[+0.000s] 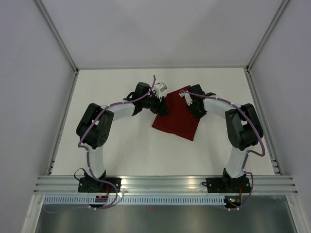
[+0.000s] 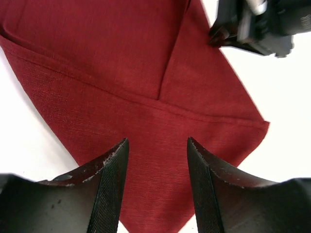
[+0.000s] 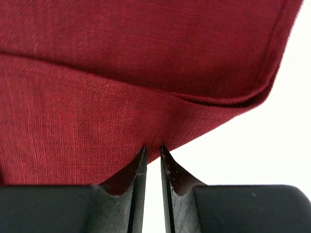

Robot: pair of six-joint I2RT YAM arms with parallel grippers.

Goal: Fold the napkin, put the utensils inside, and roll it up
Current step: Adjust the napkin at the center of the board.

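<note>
The dark red napkin [image 1: 176,120] lies partly folded on the white table between my two arms. In the left wrist view the napkin [image 2: 112,53] shows a folded layer with a seam, and one corner points toward the camera. My left gripper [image 2: 158,141] is open just above that corner, at the napkin's left edge in the top view [image 1: 163,108]. My right gripper [image 3: 153,147] is shut on the napkin's [image 3: 121,58] edge, where a fold hangs over it. It sits midway along the cloth's right edge. The fork is not in view.
The white table [image 1: 116,145] is bounded by side walls and a back wall. Aluminium rails [image 1: 165,182] carrying the arm bases run along the near edge. My right gripper's black body [image 2: 257,26] shows at the top right of the left wrist view.
</note>
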